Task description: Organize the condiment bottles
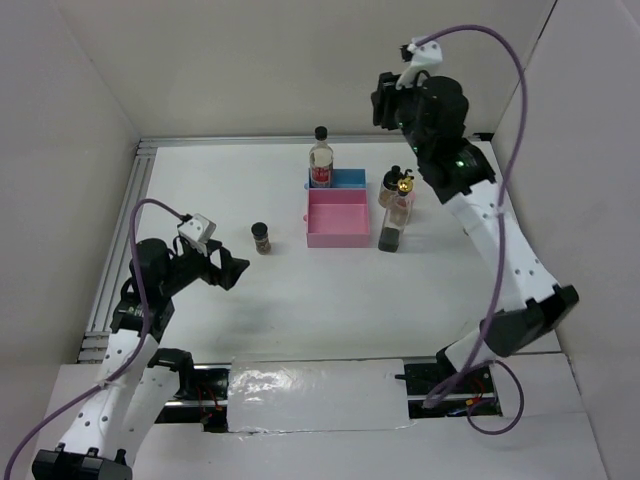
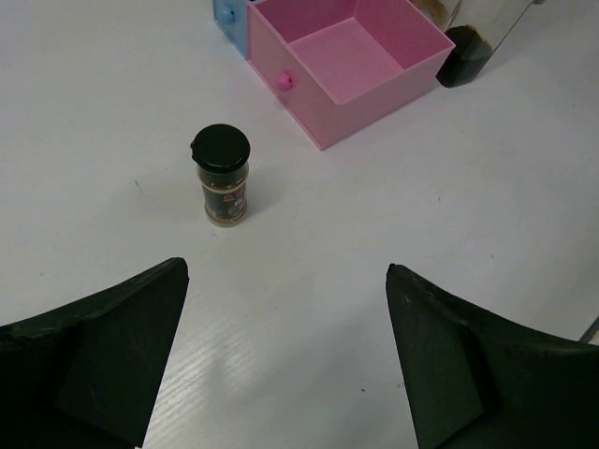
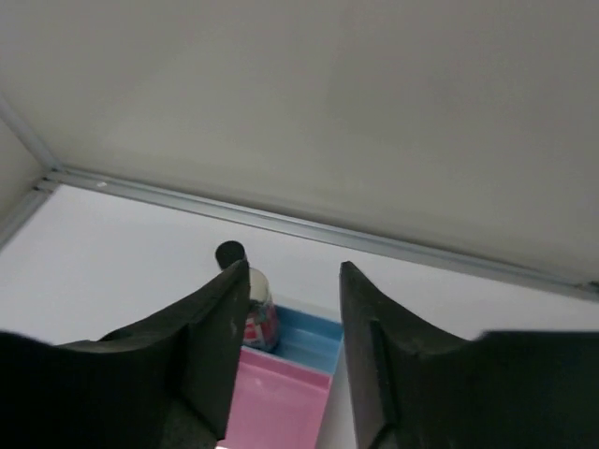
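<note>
A short dark jar with a black cap stands alone on the white table, left of the pink tray; in the left wrist view the jar is ahead of my fingers. My left gripper is open and empty, well above the table and short of the jar. A tall red-labelled bottle stands in the blue tray. A gold-spouted bottle and a short jar stand right of the trays. My right gripper is open and empty, raised high above the back.
The pink tray is empty, with the blue tray behind it. The white enclosure walls close off the left, back and right, with a metal rail along the back edge.
</note>
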`<state>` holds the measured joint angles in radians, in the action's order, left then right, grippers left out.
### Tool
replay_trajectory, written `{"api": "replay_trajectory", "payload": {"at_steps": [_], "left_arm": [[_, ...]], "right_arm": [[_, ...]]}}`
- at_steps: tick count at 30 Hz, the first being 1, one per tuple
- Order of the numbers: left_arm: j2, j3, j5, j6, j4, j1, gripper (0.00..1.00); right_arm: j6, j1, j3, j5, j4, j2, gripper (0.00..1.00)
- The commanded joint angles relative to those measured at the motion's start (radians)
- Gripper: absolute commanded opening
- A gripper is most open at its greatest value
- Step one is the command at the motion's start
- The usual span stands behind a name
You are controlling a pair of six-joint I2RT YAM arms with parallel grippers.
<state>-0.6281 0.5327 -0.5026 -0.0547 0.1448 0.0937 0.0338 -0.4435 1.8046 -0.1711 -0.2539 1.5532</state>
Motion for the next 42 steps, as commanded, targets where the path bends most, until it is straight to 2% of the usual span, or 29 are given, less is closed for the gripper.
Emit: {"api": "replay_trajectory", "payload": {"at_steps": [1, 2, 3, 4, 9, 17, 18, 22, 26, 31, 38, 42], "left_arm": [[0.03, 0.026, -0.017, 0.015, -0.005, -0.005, 0.99], [0.033, 0.023, -0.017, 0.015, -0.005, -0.005, 0.99], [0.034, 0.024, -0.017, 0.018, -0.004, -0.005, 0.99], [0.037, 0.023, -0.019, 0.015, 0.001, -0.005, 0.99], [0.047, 0.036, -0.025, 0.013, 0.033, -0.005, 0.99], [0.074, 0.038, 0.067, 0.021, 0.133, -0.005, 0.99], [0.102, 0.032, 0.075, 0.029, 0.131, -0.005, 0.99], [0.128, 0.032, 0.069, 0.039, 0.137, -0.005, 0.99], [0.137, 0.039, 0.079, 0.042, 0.15, -0.005, 0.99], [0.137, 0.05, 0.099, 0.042, 0.162, -0.003, 0.99], [0.154, 0.043, 0.092, 0.042, 0.16, -0.003, 0.99], [0.15, 0.041, 0.102, 0.042, 0.159, -0.005, 0.99]], "right_arm": [[-0.031, 0.015, -0.011, -0.056, -0.187, -0.145, 0.47], [-0.061, 0.019, -0.03, -0.068, -0.209, -0.188, 0.54], [-0.069, 0.019, -0.042, -0.073, -0.228, -0.206, 0.68], [-0.08, 0.019, -0.075, -0.082, -0.255, -0.226, 0.99], [-0.164, 0.015, -0.185, -0.122, -0.341, -0.346, 1.0], [-0.204, 0.014, -0.439, -0.012, -0.341, -0.534, 1.0], [-0.204, 0.014, -0.499, 0.004, -0.322, -0.57, 0.96], [-0.218, 0.012, -0.565, -0.008, -0.292, -0.587, 0.92], [-0.241, 0.011, -0.651, -0.024, -0.223, -0.579, 0.83], [-0.278, 0.005, -0.725, -0.123, -0.145, -0.564, 0.81], [-0.275, -0.011, -0.797, -0.168, 0.026, -0.535, 0.79], [-0.276, -0.012, -0.809, -0.183, 0.09, -0.501, 0.71]]}}
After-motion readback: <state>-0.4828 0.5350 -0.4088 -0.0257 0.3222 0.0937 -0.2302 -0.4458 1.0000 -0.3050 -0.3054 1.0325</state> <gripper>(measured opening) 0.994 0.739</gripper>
